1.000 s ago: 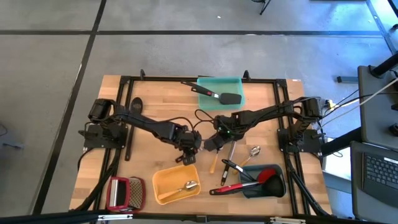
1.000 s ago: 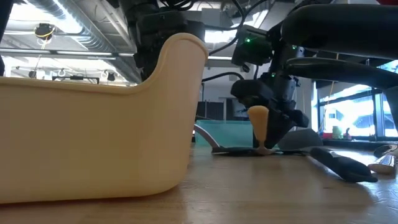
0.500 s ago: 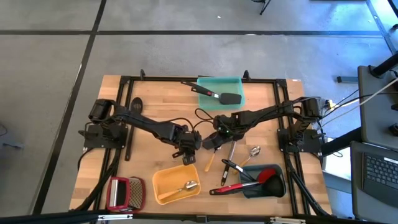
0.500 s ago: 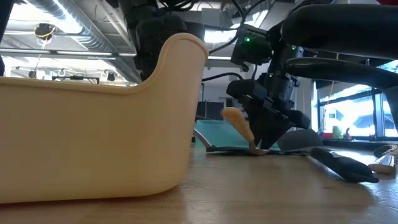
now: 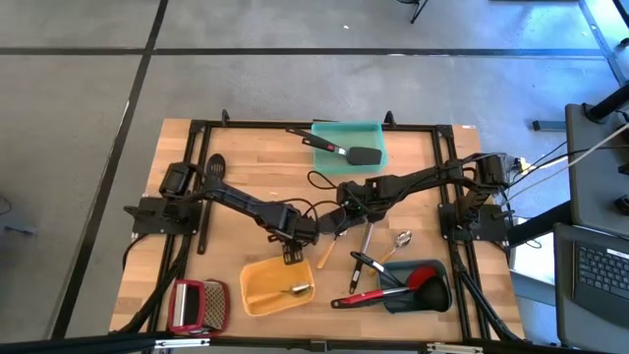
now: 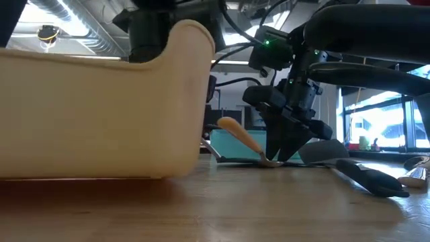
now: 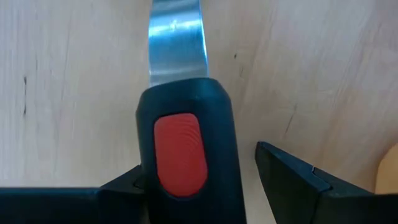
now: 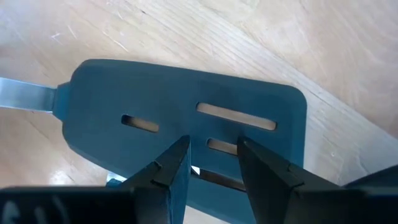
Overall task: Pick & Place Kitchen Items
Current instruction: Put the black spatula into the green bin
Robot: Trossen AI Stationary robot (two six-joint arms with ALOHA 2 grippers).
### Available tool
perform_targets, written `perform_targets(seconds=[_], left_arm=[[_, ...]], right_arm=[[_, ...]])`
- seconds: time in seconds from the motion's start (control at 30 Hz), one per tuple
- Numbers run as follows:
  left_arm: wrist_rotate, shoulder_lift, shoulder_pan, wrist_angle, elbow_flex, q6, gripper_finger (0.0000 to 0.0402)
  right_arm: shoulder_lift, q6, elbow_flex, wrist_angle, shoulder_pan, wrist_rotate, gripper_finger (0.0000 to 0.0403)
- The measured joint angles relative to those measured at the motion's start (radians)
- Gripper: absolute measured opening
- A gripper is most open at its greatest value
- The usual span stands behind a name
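wood-handled tool | right fingers over a slotted blade | left fingers grip black-red handle mid-table

At the back edge of the table, right of centre, the first tray is set, and a spatula is laid across it. Toward the front, left of centre, a second tray is found with a small spoon inside it. The grater is placed at the front left corner, left of that tray. At the front right, a third tray is loaded with several utensils. Between the last two trays, a wood-handled tool is seen tilted. Behind the third tray, another spoon is laid on the table.
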Motion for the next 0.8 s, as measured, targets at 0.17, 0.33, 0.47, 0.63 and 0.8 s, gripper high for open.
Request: perform_targets(seconds=[0.17, 0.33, 0.47, 0.63, 0.8], left_arm=[[-0.003, 0.000, 0.004, 0.007, -0.001, 0.001, 0.0201], [-0.001, -0.016, 0.009, 0.010, -0.005, -0.006, 0.0194], [-0.005, -0.036, 0.011, 0.011, -0.004, -0.013, 0.0165], [-0.017, -0.056, 0.011, -0.010, -0.004, -0.043, 0.0094], [-0.033, -0.064, 0.012, -0.029, -0.005, -0.041, 0.0080]], right_arm=[[0.000, -0.003, 0.000, 0.000, 0.000, 0.000, 0.0140], [0.000, -0.008, 0.000, 0.000, 0.000, 0.002, 0.0140], [0.000, -0.010, 0.000, 0.005, 0.000, 0.002, 0.0140], [0.000, -0.009, 0.000, 0.016, -0.001, -0.012, 0.0140], [-0.026, -0.033, -0.002, 0.024, -0.001, -0.016, 0.0147]])
